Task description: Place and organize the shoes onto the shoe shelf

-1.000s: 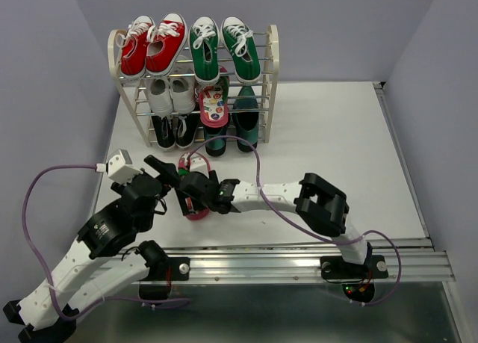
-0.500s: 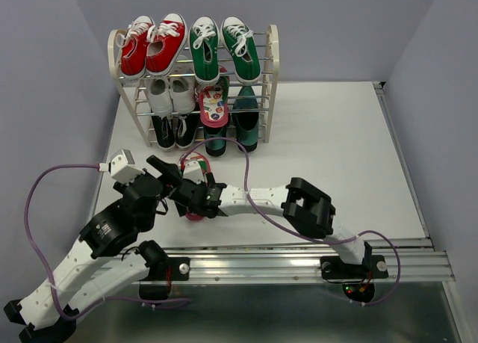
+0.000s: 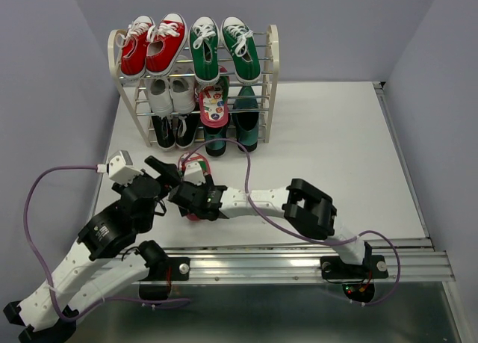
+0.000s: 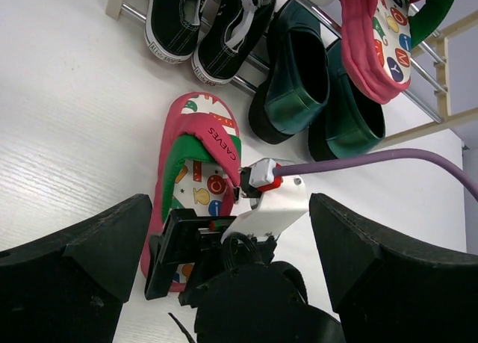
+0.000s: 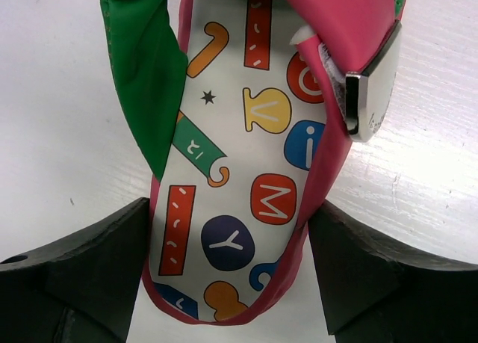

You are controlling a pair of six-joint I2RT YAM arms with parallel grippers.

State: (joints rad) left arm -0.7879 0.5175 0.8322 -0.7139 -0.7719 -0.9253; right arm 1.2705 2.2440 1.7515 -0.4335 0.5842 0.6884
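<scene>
One flip-flop lies flat on the table just in front of the shelf (its mate leans on the middle tier), the right gripper straddling its heel end.

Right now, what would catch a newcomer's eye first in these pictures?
A bright flip-flop with cartoon letters lies alone on the white table, and the right tool straddles its heel end with fingers closed on its sides. Behind it stands a small rack packed with shoes: red sneakers and green sneakers on top, a matching flip-flop leaning among the pairs below.
</scene>
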